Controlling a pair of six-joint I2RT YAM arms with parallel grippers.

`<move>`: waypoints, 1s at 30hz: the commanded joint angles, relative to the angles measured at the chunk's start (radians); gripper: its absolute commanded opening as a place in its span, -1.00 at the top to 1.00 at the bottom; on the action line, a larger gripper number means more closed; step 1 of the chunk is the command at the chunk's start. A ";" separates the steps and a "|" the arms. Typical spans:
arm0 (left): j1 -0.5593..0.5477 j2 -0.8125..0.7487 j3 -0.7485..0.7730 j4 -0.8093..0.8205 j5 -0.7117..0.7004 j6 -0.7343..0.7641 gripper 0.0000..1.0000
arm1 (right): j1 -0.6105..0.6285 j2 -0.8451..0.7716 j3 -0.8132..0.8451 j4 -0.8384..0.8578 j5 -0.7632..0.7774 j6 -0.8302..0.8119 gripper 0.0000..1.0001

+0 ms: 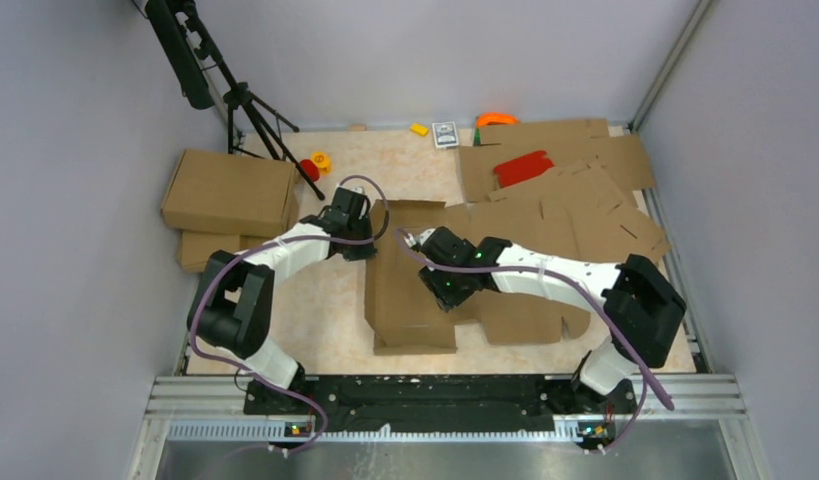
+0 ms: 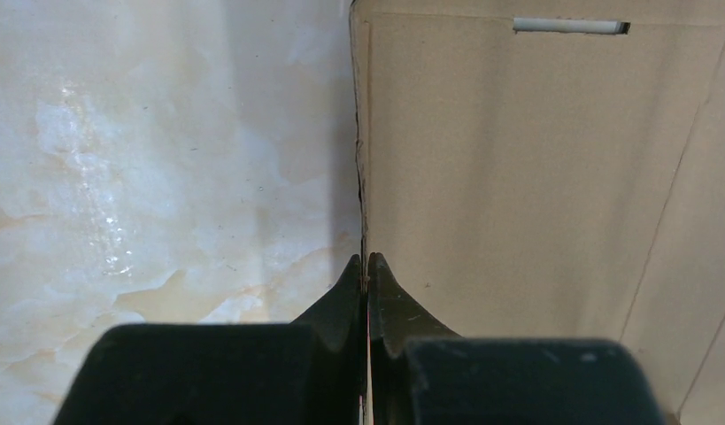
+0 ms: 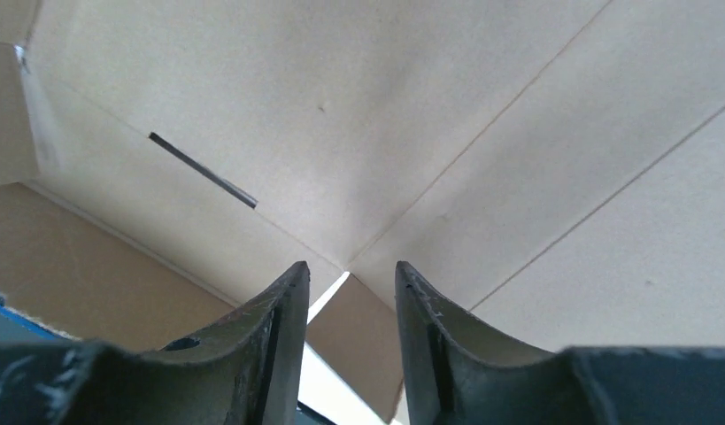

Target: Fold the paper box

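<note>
Two arms on the paper box [image 1: 410, 300], which sits mid-table [image 1: 325, 320] between them, long side running near to far, half formed. From the top view you see the left gripper [image 1: 371, 238] at the box's far left wall and the right gripper [image 1: 442, 292] over the box floor. A heap of flat cardboard sheets [image 1: 575, 205] lies far right and touches the box's right side. A closed brown box [image 1: 230, 190] sits far left.

Left wrist view: your left gripper [image 2: 366, 264] is fully closed. The upright edge of the box wall [image 2: 518, 177] runs straight into the seam between the fingers [image 2: 389, 301], so it looks pinched. Marbled table [image 2: 164, 177] to the left, a slot [image 2: 569, 27] at the far end of the panel.

Right wrist view: your right gripper [image 3: 350, 274] is partly open with nothing between the fingers [image 3: 283, 310]. It points at the box's inner face [image 3: 429, 106], where the creases meet just beyond the tips. A narrow slot [image 3: 204, 170] is cut to the left
</note>
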 commanded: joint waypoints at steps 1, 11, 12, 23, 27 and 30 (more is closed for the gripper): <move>-0.006 0.023 0.035 0.029 0.033 0.017 1.00 | -0.062 -0.103 0.071 -0.002 -0.016 0.049 0.15; -0.007 0.027 0.047 0.023 0.025 0.053 1.00 | -0.401 -0.136 0.154 0.074 -0.121 0.068 -0.13; -0.007 0.026 0.050 0.022 0.024 0.053 1.00 | -0.432 -0.103 0.174 0.085 -0.136 0.057 -0.13; -0.019 0.004 0.043 0.015 0.008 0.048 1.00 | -0.610 0.285 0.465 0.138 -0.280 -0.021 -0.19; -0.019 0.006 0.054 0.002 0.002 0.055 1.00 | -0.611 0.439 0.626 0.066 -0.292 -0.084 -0.17; -0.019 0.007 0.057 -0.005 0.002 0.057 1.00 | -0.611 0.529 0.715 0.018 -0.323 -0.141 -0.13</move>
